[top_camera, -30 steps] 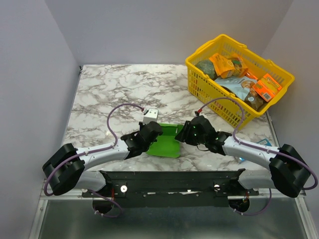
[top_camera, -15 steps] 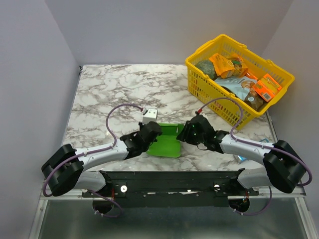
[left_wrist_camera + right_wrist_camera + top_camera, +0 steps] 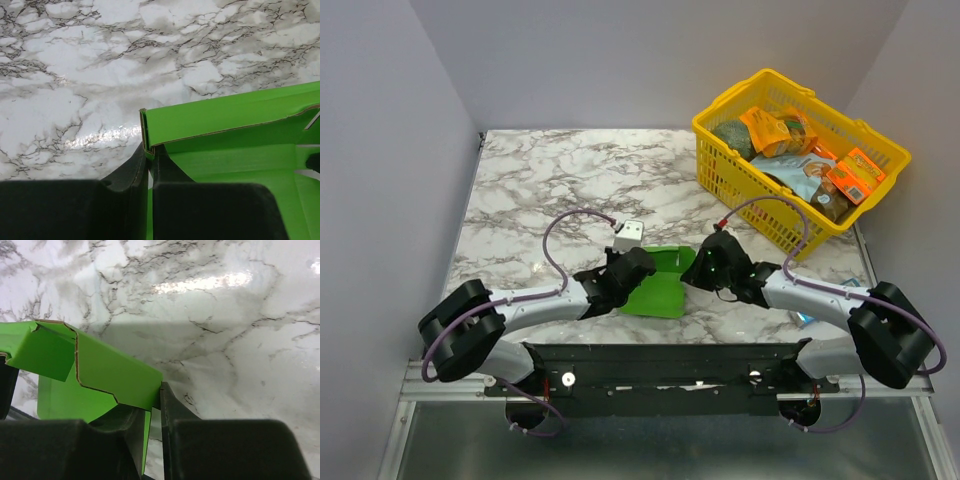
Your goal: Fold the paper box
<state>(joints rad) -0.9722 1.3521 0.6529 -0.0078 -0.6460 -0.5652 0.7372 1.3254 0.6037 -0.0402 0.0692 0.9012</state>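
Paper box (image 3: 658, 290) of bright green card sits half-formed on the marble bench (image 3: 550, 180), near its front edge and about midway across, between the two arms. In the left wrist view the box (image 3: 225, 145) shows a flat floor with a long wall standing along its far side, the wall's end making a corner. The left claw (image 3: 148, 156) is clenched on that corner, the thin card nipped between its two black fingers (image 3: 131, 170). In the right wrist view a flap of the box (image 3: 100, 370) with a stepped cut edge is lifted off the bench and tilted. The right claw (image 3: 156, 399) is clamped on the flap's lower corner, one finger on each face of the card. Seen from above, the left claw (image 3: 625, 272) meets the box's left side and the right claw (image 3: 705, 265) its far right corner. A yellow basket (image 3: 720, 180) filled with packets stands well apart at the far right of the bench.
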